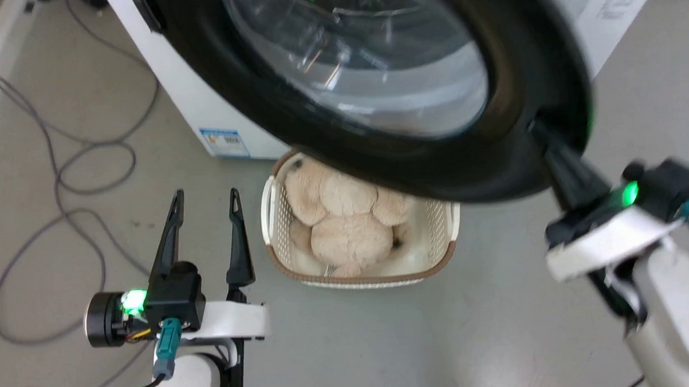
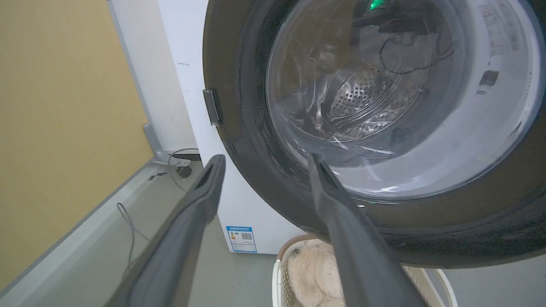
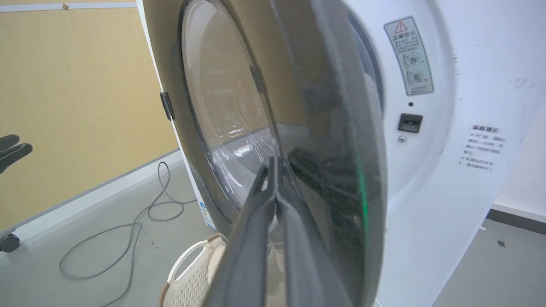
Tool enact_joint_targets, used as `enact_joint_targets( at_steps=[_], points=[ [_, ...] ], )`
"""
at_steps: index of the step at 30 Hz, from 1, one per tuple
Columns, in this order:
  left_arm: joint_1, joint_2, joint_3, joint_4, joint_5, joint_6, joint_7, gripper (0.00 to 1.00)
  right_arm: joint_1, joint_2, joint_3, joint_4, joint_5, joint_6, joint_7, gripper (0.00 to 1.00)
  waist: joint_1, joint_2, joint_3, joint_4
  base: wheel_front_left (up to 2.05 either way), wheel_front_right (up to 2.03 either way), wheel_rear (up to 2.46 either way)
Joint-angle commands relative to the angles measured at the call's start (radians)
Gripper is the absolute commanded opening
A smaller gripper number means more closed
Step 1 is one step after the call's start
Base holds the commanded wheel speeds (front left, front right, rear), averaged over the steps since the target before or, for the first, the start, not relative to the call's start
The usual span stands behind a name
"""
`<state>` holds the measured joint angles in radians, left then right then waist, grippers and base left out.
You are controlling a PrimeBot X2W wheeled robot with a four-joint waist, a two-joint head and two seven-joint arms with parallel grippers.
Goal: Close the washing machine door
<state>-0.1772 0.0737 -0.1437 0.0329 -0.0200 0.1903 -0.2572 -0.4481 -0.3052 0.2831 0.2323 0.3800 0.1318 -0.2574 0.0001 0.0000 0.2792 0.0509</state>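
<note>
The washing machine door (image 1: 363, 72) stands part open, and its black ring and round glass hang over the basket (image 1: 445, 253). The door is right at the tips of the right tool (image 1: 540, 132). That tool is shut tight with nothing in it, and its two fingers lie pressed together. In the head view its tip looks to be touching the right side of the door's black ring. The right wrist view looks along the door's shiny outer side. Past the tool tips on the right it shows the white front of the washing machine (image 1: 192, 107), a small dark latch hole (image 3: 410, 123) and a warning sticker (image 3: 408, 55) above the hole. The left wrist view also shows those, through the glass.

The left tool (image 1: 206, 194) is spread wide and holds nothing. The door is up in front of its fingers and apart from them. The left wrist view looks through the glass to the steel drum (image 2: 362, 94) with its many little holes. The head view cannot see that drum.

The basket sits on the floor (image 1: 441, 339) between the two tools, just beside the left tool's right finger. A soft plush toy (image 1: 345, 222) lies in it. A small blue label (image 1: 223, 141) is low on the machine, ahead of the left tool. Grey cables (image 1: 63, 186) curl on the floor off to the left tool's left.
</note>
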Motion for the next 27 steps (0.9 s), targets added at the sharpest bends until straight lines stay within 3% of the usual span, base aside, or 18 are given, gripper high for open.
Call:
enact_joint_targets(
  at_steps=[1, 16, 27],
  points=[
    [-0.022, -0.005, -0.003, -0.004, 0.005, -0.003, -0.005, 1.00, -0.055, -0.005, -0.016, 0.024, -0.009, -0.001, -0.004, 0.00, -0.0001, 0.0000, 0.037, 0.015, 0.00, 0.00, 0.00],
    [-0.084, -0.017, -0.032, -0.013, -0.012, 0.016, -0.005, 1.00, -0.356, -0.107, -0.064, 0.275, -0.001, -0.001, -0.004, 0.00, -0.0001, 0.0000, 0.141, 0.069, 0.00, 0.00, 0.00],
    [-0.093, -0.021, -0.036, -0.015, -0.016, 0.023, -0.005, 1.00, -0.460, -0.092, -0.121, 0.417, -0.031, -0.001, -0.004, 0.00, -0.0001, 0.0000, 0.158, 0.081, 0.00, 0.00, 0.00]
  ],
)
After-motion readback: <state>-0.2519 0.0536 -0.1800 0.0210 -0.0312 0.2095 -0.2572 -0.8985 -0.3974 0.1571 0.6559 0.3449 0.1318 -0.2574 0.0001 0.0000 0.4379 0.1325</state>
